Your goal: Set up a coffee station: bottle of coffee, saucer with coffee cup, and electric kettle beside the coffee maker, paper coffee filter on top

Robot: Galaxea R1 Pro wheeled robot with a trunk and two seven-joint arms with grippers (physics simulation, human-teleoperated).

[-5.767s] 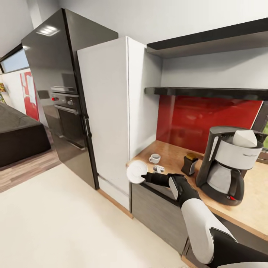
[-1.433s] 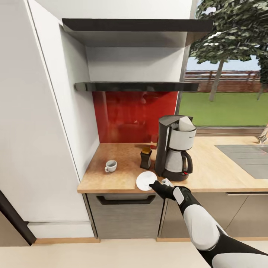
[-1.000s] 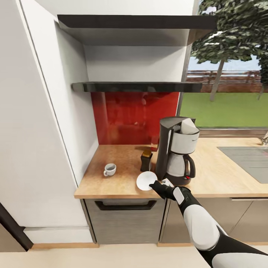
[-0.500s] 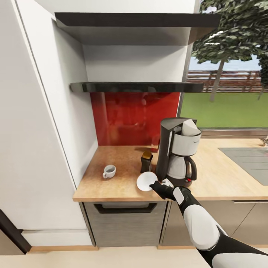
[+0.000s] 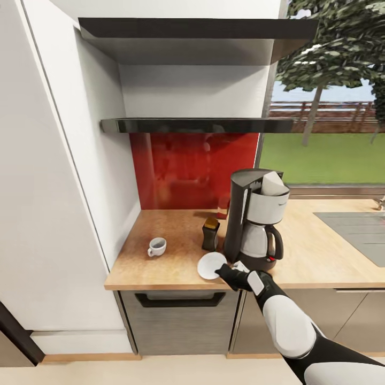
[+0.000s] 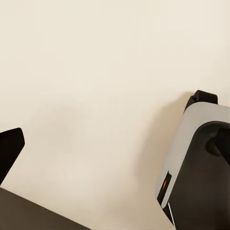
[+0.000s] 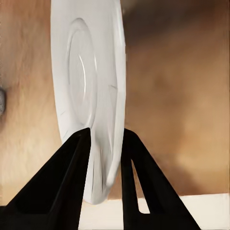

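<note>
Right gripper (image 5: 220, 271) clamped on saucer (image 5: 210, 264) rim, one finger (image 7: 72, 163) each side of plate edge in right wrist view. Saucer low over front edge of table (image 5: 171, 256), just left-front of coffee maker (image 5: 255, 219); contact with surface, cannot tell. Paper coffee filter (image 5: 272, 184) sits on top of coffee maker. Bottle of coffee (image 5: 210, 234) stands just left of machine. Coffee cup (image 5: 157, 246) alone further left, well apart from saucer. Kitchen shelf (image 5: 195, 125) above red backsplash (image 5: 187, 171). Left gripper state: cannot tell.
</note>
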